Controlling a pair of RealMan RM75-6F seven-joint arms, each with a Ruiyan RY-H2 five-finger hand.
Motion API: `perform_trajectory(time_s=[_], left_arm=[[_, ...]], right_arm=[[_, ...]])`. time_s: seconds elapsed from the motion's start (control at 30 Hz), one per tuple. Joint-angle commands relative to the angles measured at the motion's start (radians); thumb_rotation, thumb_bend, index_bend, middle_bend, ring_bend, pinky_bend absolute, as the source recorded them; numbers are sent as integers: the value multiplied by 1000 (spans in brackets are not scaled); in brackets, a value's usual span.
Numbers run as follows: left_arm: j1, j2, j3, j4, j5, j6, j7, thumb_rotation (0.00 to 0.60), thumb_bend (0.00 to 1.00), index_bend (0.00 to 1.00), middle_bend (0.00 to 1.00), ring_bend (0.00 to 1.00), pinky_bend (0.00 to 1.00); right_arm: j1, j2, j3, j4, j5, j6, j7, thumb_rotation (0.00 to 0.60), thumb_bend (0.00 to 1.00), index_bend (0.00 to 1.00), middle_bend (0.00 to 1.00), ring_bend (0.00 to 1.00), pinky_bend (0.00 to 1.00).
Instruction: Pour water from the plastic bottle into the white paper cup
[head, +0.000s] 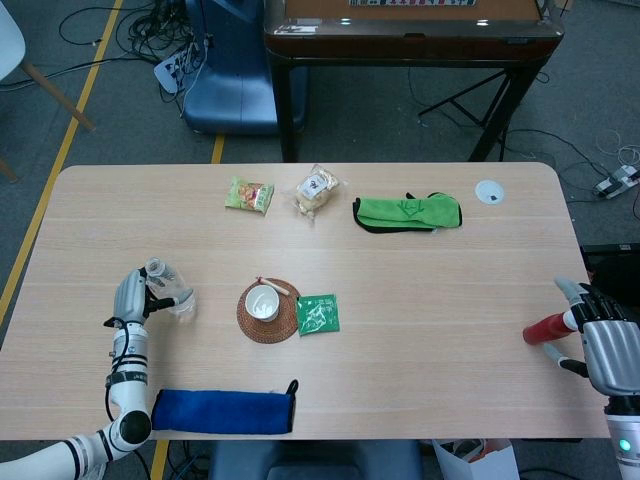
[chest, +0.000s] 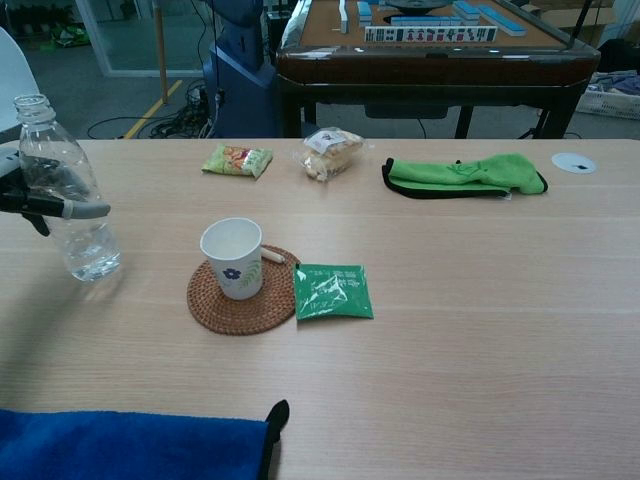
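Plastic bottle (chest: 62, 200) stands upright, neck up, at the worktop's (chest: 480, 300) left edge, the left hand (head: 131, 296) wrapped around it. White paper cup (chest: 232, 258) sits on a woven coaster (chest: 225, 308) to its right, apart. Right hand (head: 607, 345), far off, holds a red object (head: 543, 329). No writing is readable.

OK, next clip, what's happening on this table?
The left hand holds the plastic bottle upright at the left side of the table, uncapped, a little water in the bottom. The white paper cup stands on a woven coaster, apart from the bottle. The right hand is at the table's right edge, next to a red object.
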Motion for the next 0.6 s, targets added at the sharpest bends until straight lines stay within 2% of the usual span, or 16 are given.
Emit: perform_trajectory(time_s=[0.03, 0.27, 0.43, 0.6], left_arm=[[23, 3, 9, 26, 48, -14, -79, 600, 55, 658, 641, 576, 537], [34, 3, 30, 64, 89, -39, -135, 600, 55, 612, 495, 449, 471], [35, 10, 41, 72, 88, -71, -140, 600, 55, 571, 427, 384, 425], [34, 20, 42, 69, 72, -102, -139, 600, 56, 476, 319, 288, 356]], right_arm=[[0, 0, 0, 0, 0, -1, -1, 600, 45, 126, 189, 132, 236], [0, -1, 0, 0, 0, 0, -2, 600, 45, 126, 189, 132, 237], [0, 0, 0, 0, 0, 0, -2, 600, 45, 126, 189, 132, 237], [0, 0, 0, 1, 0, 0, 0, 600, 45, 126, 189, 132, 236]])
